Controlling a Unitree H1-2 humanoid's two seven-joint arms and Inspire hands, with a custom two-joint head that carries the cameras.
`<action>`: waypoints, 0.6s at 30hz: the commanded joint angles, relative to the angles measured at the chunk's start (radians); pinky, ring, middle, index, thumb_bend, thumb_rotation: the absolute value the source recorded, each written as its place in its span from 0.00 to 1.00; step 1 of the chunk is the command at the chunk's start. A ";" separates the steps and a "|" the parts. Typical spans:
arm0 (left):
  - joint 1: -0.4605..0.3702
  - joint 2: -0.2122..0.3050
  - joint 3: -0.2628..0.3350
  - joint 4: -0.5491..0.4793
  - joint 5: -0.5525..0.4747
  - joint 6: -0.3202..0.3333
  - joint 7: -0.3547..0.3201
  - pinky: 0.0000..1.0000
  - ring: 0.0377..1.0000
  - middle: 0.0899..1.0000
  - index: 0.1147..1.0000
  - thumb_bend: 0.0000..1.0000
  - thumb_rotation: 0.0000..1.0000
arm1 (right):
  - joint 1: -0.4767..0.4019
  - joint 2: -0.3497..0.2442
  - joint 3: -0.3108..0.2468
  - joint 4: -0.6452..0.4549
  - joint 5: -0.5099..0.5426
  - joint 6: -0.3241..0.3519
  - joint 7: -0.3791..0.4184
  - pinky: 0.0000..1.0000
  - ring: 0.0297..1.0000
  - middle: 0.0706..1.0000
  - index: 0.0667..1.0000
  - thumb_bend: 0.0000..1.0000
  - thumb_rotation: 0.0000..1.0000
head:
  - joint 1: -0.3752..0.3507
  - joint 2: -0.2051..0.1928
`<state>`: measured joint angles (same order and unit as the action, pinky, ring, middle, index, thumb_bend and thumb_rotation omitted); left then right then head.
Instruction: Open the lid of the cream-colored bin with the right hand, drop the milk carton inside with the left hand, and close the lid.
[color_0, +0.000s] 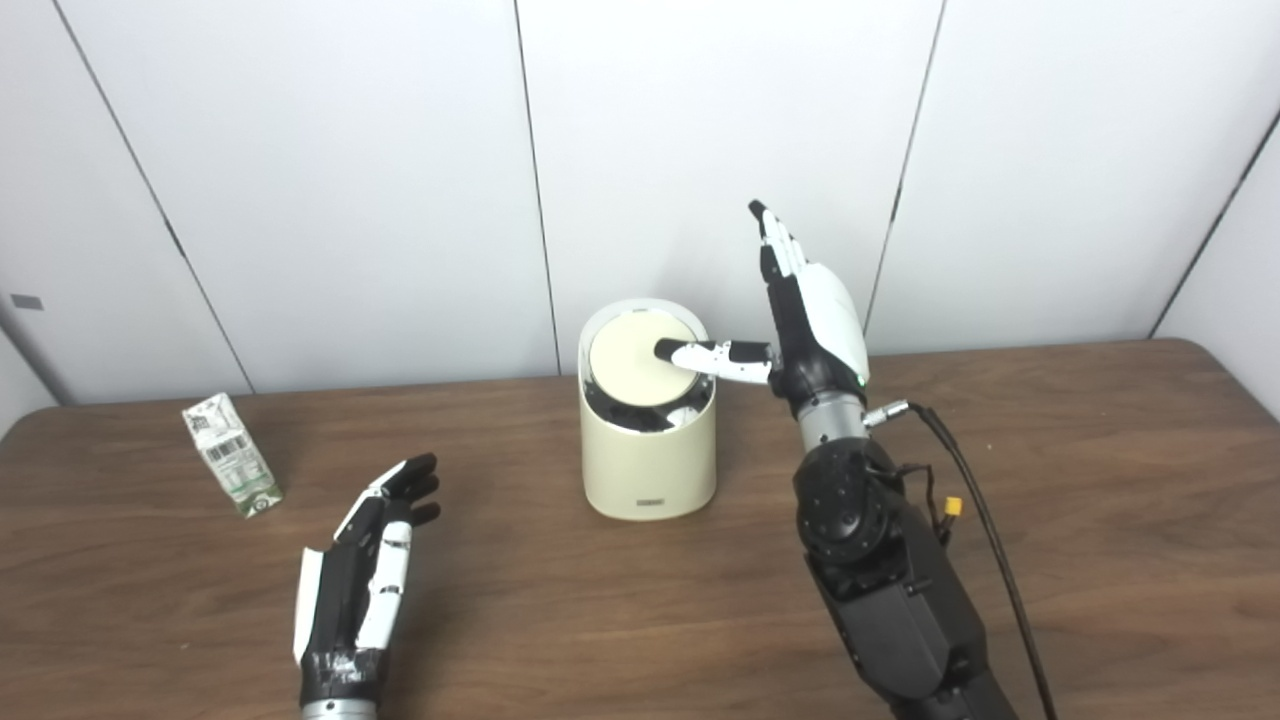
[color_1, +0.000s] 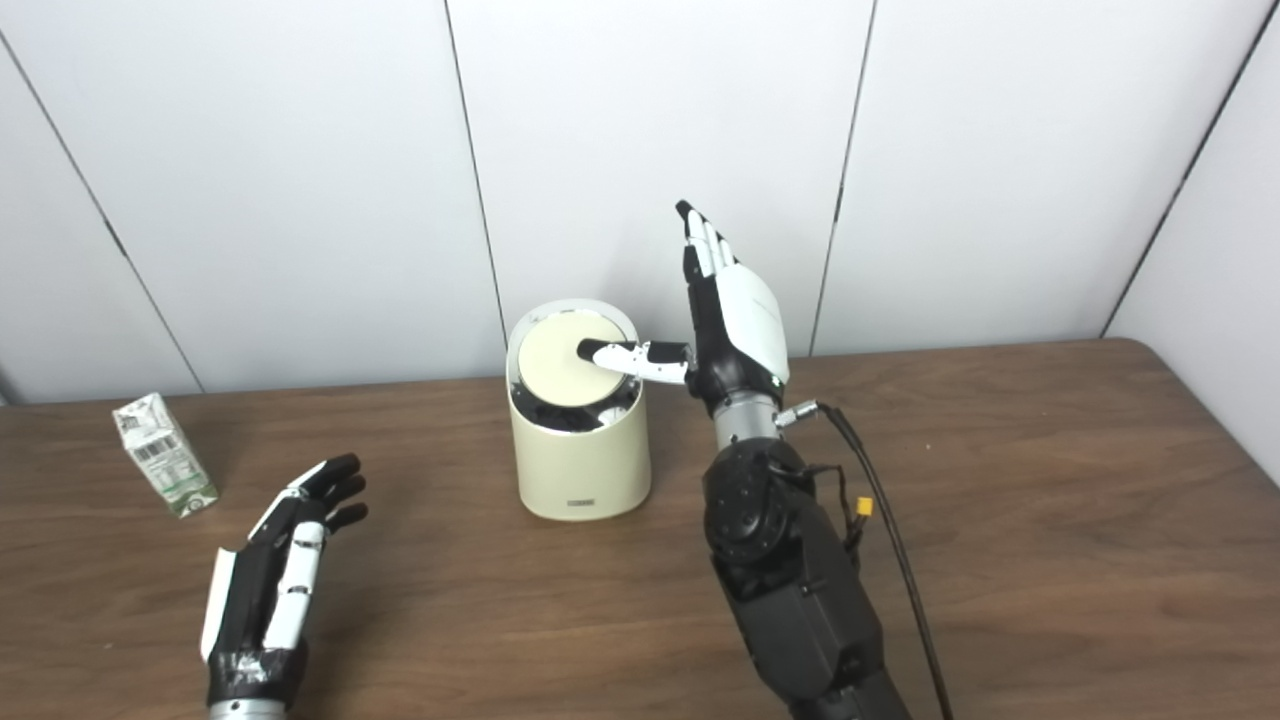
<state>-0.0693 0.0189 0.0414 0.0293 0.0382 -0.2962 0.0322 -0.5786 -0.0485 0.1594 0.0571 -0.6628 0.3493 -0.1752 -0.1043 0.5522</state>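
The cream-colored bin (color_0: 648, 460) stands mid-table. Its round lid (color_0: 635, 362) is shut, with a shiny dark rim showing along the front. My right hand (color_0: 815, 325) stands upright just right of the bin, fingers straight up and together, its thumb reaching sideways onto the lid's right part. The milk carton (color_0: 231, 454), white and green, stands at the far left of the table. My left hand (color_0: 365, 560) hovers open over the table to the carton's right and nearer me, holding nothing.
The brown wooden table (color_0: 1100, 520) runs the picture's full width, its rounded far right corner in sight. White wall panels stand close behind the bin. A black cable (color_0: 985, 520) trails from my right wrist down along the forearm.
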 joint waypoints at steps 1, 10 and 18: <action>0.003 -0.009 -0.006 0.016 0.012 -0.018 0.010 0.77 0.82 0.83 0.80 0.18 0.80 | -0.055 -0.007 0.010 -0.013 -0.025 0.008 0.001 1.00 1.00 1.00 1.00 0.90 0.29 | 0.001 0.000; 0.002 -0.013 -0.010 0.009 0.010 -0.016 0.009 0.77 0.83 0.83 0.81 0.19 0.79 | -0.040 -0.018 0.044 -0.002 -0.054 0.027 0.013 1.00 1.00 1.00 1.00 0.94 0.28 | 0.009 0.004; 0.000 -0.021 -0.013 0.002 0.015 -0.022 0.011 0.76 0.82 0.83 0.80 0.18 0.78 | -0.036 -0.037 0.061 0.007 -0.072 0.026 0.021 1.00 1.00 1.00 1.00 0.98 0.28 | 0.012 0.008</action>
<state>-0.0707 0.0100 0.0399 0.0292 0.0454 -0.2962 0.0351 -0.5791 -0.0774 0.2176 0.0795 -0.7154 0.3863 -0.1479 -0.0920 0.5599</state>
